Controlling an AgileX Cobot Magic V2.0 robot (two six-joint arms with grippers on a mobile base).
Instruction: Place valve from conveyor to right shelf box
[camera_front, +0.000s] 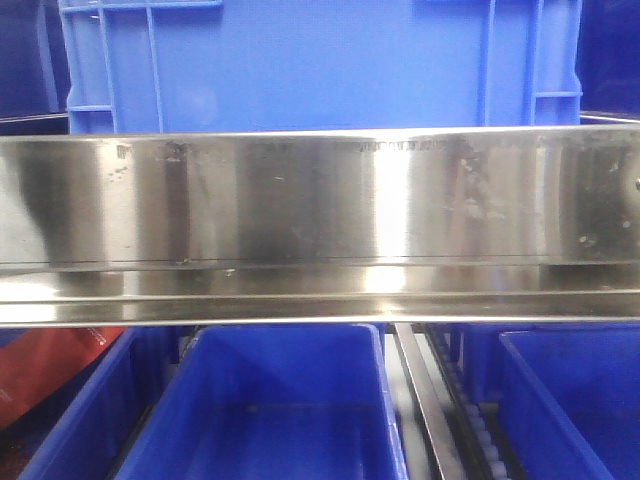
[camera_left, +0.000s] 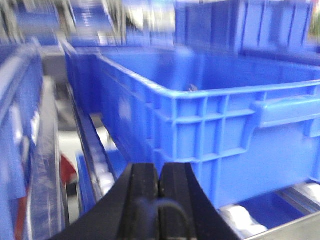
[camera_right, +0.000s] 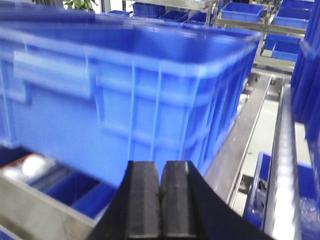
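A: Where's the valve? I can't find it in any view.

B: It doesn't show. The front view is filled by a steel rail (camera_front: 320, 200) with blue bins (camera_front: 280, 400) below it and a crate (camera_front: 320, 60) above, so its heading and long axis can't be told.

A: And the end effectors?

B: The left end effector (camera_left: 159, 187) is clenched, pads pressed together on nothing. The right end effector (camera_right: 160, 192) is likewise clenched and empty, facing a blue crate (camera_right: 125, 100).

A: Risks?

B: With both wrist views blurred and the crates close, I'd judge an arm could clip a crate wall while seeking the valve.
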